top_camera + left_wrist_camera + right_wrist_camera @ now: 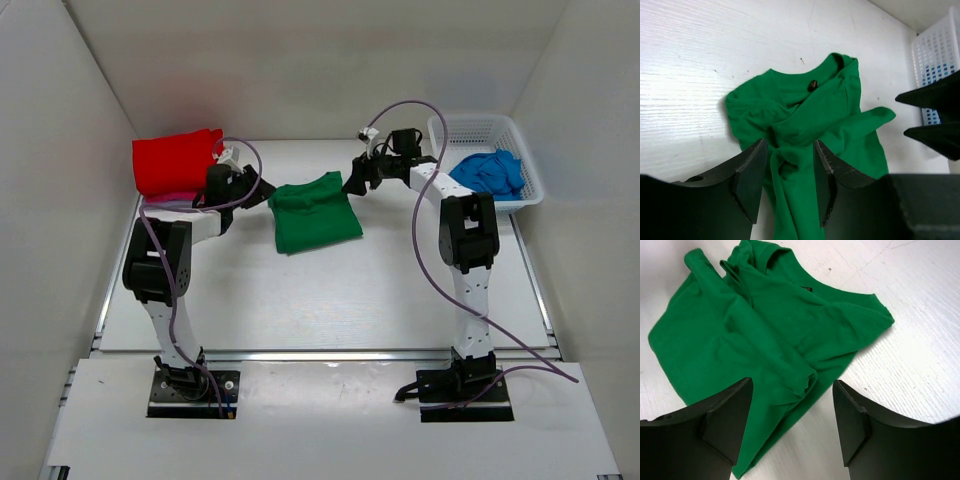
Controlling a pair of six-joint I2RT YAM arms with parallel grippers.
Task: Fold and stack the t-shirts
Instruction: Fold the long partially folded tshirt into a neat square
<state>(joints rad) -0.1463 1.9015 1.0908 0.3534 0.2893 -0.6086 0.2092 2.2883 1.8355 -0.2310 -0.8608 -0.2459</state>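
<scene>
The green t-shirt (315, 215) lies roughly folded on the white tabletop (300, 300). Its hem faces the arm bases and its neck opening faces the far wall, so its long axis runs roughly near to far, skewed a little. A loose sleeve lies across its far part. At the shirt's left edge the left fingers (750, 180) stand partly spread, astride a bunched ridge of the green cloth. Whether they pinch that ridge or only flank it cannot be told. At the shirt's far right corner the right fingers (850, 420) are spread wide and have hold of nothing; a folded edge of the shirt and bare tabletop show between them. Farther back and to the left of the green shirt, the folded red t-shirt (175, 162) rests on the pink t-shirt (165, 198). Farther back and to its right stands the white mesh basket (470, 122), with the crumpled blue t-shirt (488, 172) inside it.
</scene>
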